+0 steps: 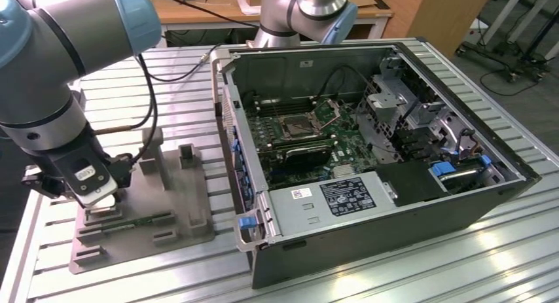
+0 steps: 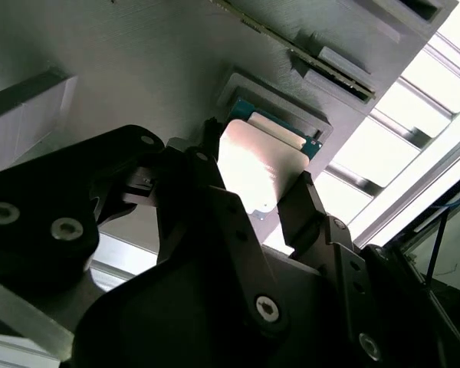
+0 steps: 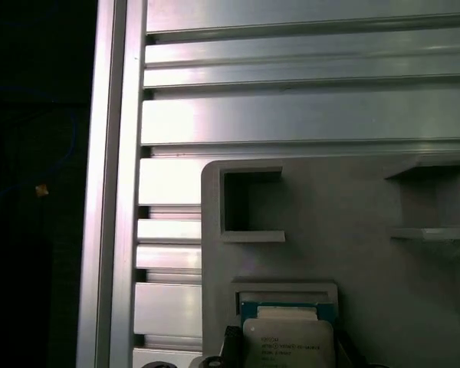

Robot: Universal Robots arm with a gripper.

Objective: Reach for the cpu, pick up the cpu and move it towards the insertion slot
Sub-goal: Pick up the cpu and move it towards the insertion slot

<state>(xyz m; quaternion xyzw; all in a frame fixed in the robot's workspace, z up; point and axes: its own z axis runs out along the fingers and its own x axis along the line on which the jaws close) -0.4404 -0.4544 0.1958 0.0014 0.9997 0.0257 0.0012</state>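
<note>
Two fingers [image 2: 305,201] narrowed against opposite edges of the cpu [image 2: 264,165].
Location: grey tray [image 1: 188,205] recess, exterior view's lower left, on the bench [image 1: 419,277].

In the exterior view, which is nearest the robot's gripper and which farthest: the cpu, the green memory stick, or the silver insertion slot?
1. The cpu: right at the gripper, in the grey tray.
2. The green memory stick: on the same tray, slightly toward the exterior view's right.
3. The insertion slot: inside the computer case, far toward the exterior view's right.
</note>
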